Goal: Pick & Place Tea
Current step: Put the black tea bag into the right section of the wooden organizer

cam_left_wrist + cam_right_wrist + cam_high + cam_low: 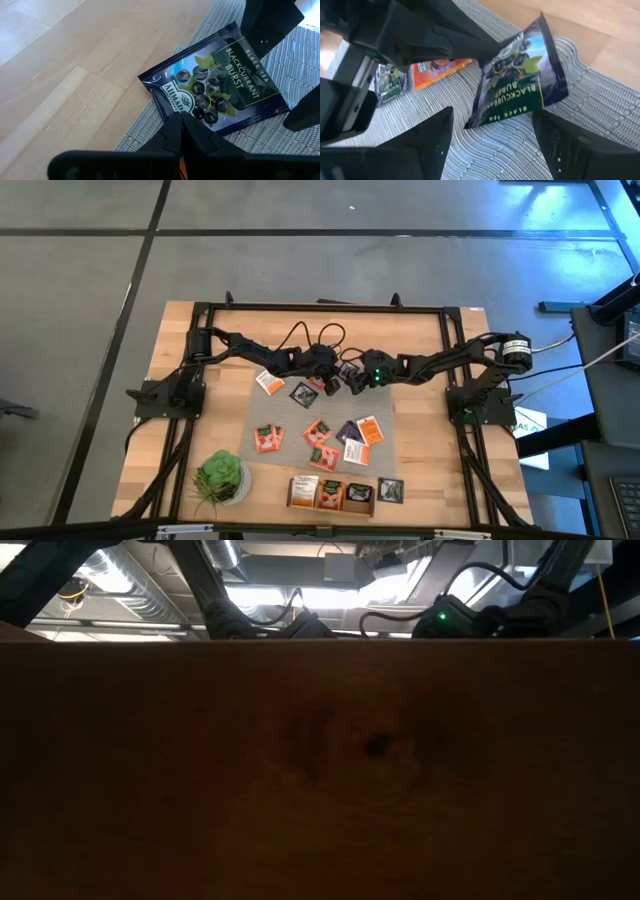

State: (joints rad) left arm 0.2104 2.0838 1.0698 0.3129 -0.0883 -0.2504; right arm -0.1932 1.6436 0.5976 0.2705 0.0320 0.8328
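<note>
Print is being shown on one dark tea sachet (215,85). In the left wrist view, "BLACKCURRANT BURST" is being read in pale letters on its green panel, with "BLACK TEA" in smaller type along the panel's edge, and the brand "AHMAD" on a crest near the berry picture. In the right wrist view the same sachet (520,75) is being seen upside down, with "BLACKCURRANT BURST" and "BLACK TEA" again legible. Lettering on the orange sachet (440,67) behind it is not being made out.
</note>
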